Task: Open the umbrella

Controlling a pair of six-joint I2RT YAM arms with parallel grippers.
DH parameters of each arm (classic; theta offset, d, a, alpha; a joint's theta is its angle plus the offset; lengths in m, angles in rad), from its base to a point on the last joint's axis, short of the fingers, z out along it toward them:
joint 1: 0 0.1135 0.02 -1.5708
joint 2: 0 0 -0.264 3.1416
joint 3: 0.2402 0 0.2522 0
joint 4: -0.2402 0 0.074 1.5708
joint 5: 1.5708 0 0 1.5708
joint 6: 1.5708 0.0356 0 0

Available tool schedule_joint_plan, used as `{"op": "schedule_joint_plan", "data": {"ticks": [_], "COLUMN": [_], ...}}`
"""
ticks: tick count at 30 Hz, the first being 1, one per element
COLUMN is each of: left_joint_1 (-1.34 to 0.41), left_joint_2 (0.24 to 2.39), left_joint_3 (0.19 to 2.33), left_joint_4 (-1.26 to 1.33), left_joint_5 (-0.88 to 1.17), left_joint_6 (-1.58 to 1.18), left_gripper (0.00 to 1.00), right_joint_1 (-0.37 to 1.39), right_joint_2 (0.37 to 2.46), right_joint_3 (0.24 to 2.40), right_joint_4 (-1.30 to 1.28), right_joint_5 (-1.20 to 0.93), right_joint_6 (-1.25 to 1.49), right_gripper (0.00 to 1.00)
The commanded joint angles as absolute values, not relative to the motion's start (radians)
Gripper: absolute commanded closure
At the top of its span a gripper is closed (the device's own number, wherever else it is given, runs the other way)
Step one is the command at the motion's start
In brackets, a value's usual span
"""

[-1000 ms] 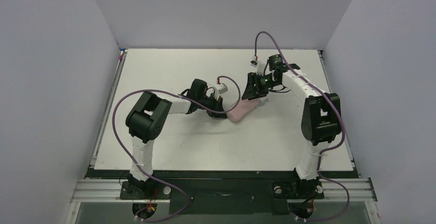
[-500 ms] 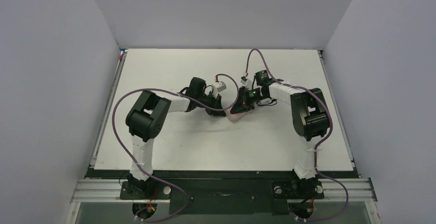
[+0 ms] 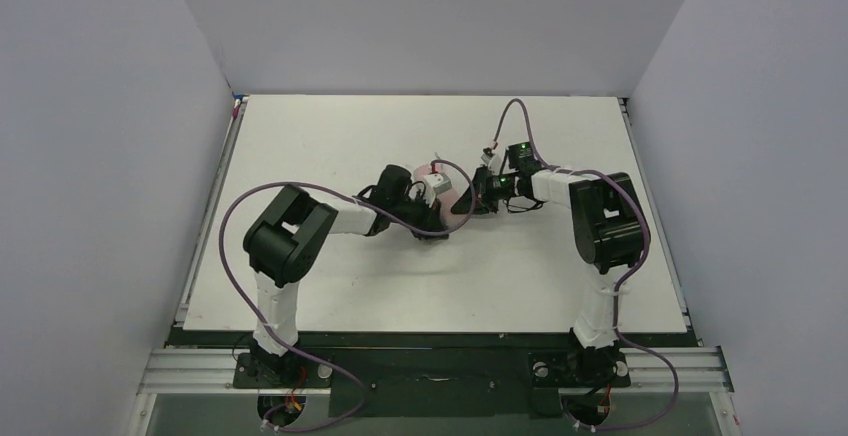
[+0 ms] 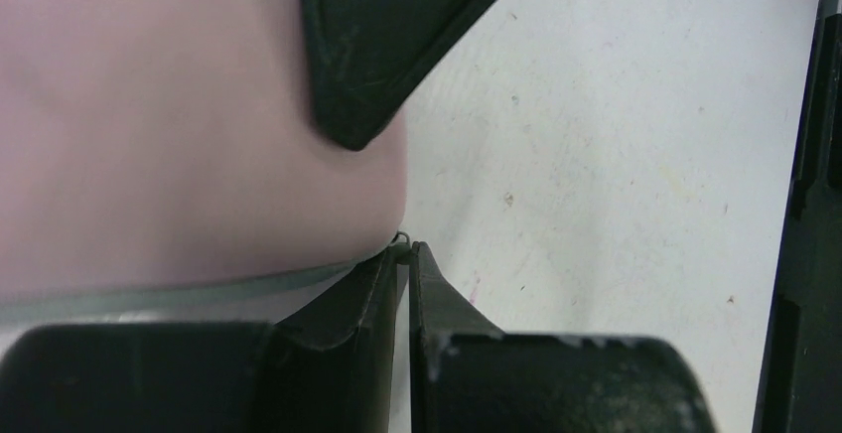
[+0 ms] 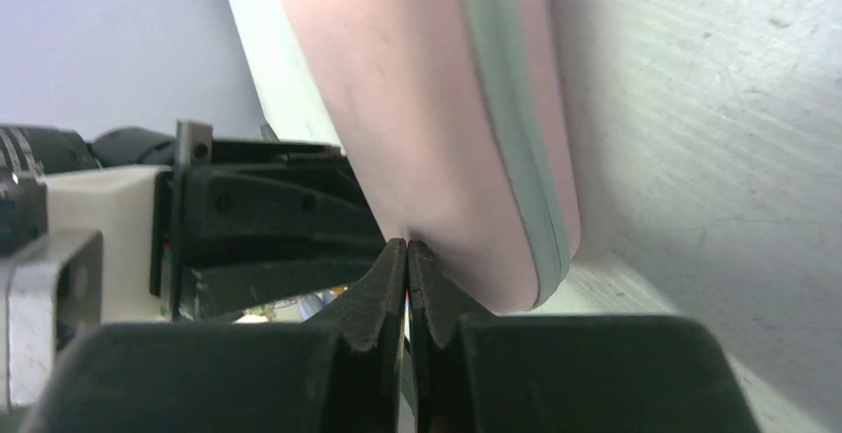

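Observation:
No umbrella shows in any view. A small pink oval clamshell case (image 3: 461, 199) with a grey zipper band (image 5: 506, 105) sits mid-table between both grippers. My left gripper (image 3: 441, 222) is shut, its tips (image 4: 407, 251) pinching the small metal zipper pull at the case's (image 4: 179, 155) edge. My right gripper (image 3: 470, 205) is shut, its tips (image 5: 407, 246) nipping the case's pink skin (image 5: 427, 105) from the other side. One right finger (image 4: 387, 46) reaches over the case in the left wrist view.
The white table (image 3: 540, 276) has grey walls on three sides. The left gripper's body (image 5: 268, 224) sits close behind the case in the right wrist view. Purple cables loop over both arms.
The right gripper has come in from the upper right, closed, and now pinches the case. The left gripper has slid right and nearer. The case has shifted up between them.

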State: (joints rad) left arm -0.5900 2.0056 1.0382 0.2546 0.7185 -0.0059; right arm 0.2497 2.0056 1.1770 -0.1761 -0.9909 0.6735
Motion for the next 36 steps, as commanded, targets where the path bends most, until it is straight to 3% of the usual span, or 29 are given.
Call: {"op": "schedule_joint_plan", "data": {"ticks": [1,14,19,23,28,31,36], "left_joint_1": [-0.647,-0.473,-0.447,-0.441,-0.433,-0.428,-0.419], "left_joint_2": [2.025,2.067,2.091,2.112,2.139,2.146,2.156], "left_joint_3": [1.014,1.117,1.174,1.211,1.248,1.257,1.266], "left_joint_4": [0.285,0.175,0.122,0.098,0.064,0.052,0.038], "left_joint_5": [0.681,0.697,0.718,0.735,0.759,0.775,0.787], "left_joint_6": [-0.118,-0.056,-0.012,0.024,0.052,0.071,0.083], "left_gripper": [1.00,1.00,1.00,1.00,1.00,1.00,1.00], "right_joint_1": [0.246,0.259,0.231,0.204,0.198,0.183,0.198], "right_joint_2": [2.024,1.905,1.865,1.891,1.953,1.980,2.176], "right_joint_3": [1.107,1.094,1.171,1.373,1.662,1.803,2.114], "right_joint_4": [-0.069,-0.298,-0.383,-0.539,-0.752,-0.778,-0.901], "right_joint_5": [-0.726,-0.818,-0.871,-0.806,-0.692,-0.648,-0.552], "right_joint_6": [0.690,0.493,0.429,0.347,0.016,-0.178,-0.273], "right_gripper": [1.00,0.98,0.73,0.54,0.40,0.23,0.15]}}
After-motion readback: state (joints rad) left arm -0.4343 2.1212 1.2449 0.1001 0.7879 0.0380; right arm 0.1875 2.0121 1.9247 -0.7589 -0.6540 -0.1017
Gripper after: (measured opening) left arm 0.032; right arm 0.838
